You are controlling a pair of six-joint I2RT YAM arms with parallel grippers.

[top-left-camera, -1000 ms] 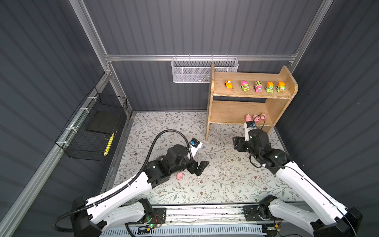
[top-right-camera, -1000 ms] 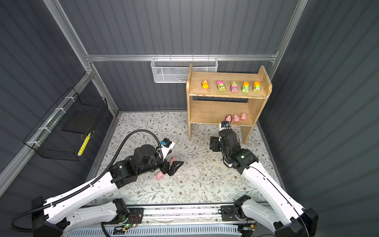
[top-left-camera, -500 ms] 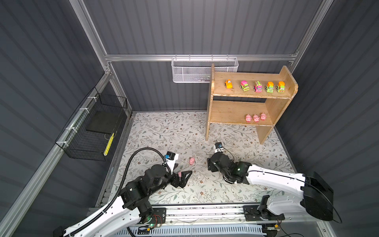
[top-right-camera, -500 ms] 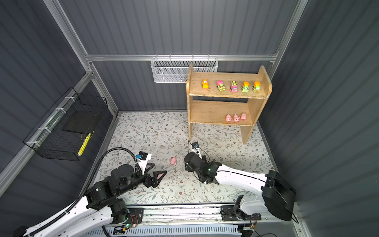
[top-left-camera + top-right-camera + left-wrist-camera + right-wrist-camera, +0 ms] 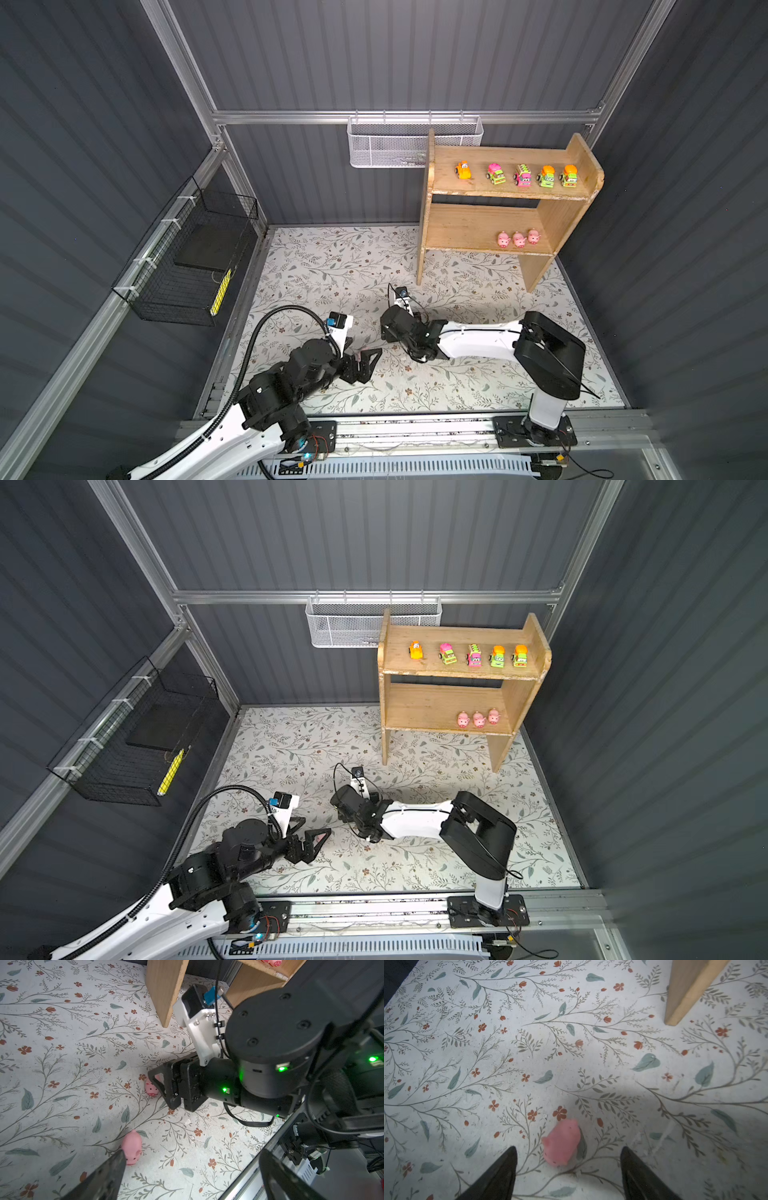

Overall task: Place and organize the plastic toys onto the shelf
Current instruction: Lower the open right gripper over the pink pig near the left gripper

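Right arm has swung off the shelf's (image 5: 461, 228) lower tier down to the floral mat (image 5: 332, 266). Left arm has pulled back toward the mat's front edge.

Done:
- Five vehicles (image 5: 521, 175) in a row on the top tier, near the left end to the right end, faces toward its front edge.
- Three pigs (image 5: 518, 239) at the right end of the lower tier, near its front edge, snouts forward.

Left: two pigs on the mat, middle toward the front edge, near each other.

Right gripper (image 5: 569, 1150) is open and still above and short of the fourth pig (image 5: 562, 1145), fingers not touching it. Pig is blurred. Its long axis is slanted to the fingers; snout end looks toward the wrist, not sure.

Left gripper (image 5: 193, 1155) is spread wide, well above the mat. The fifth pig (image 5: 132, 1147) is on the mat well below the fingers, not inside the jaws. Long axis runs roughly along the fingers, snout toward the wrist.

Eight of ten shelved, I'd judge. Both last grasps not yet made.
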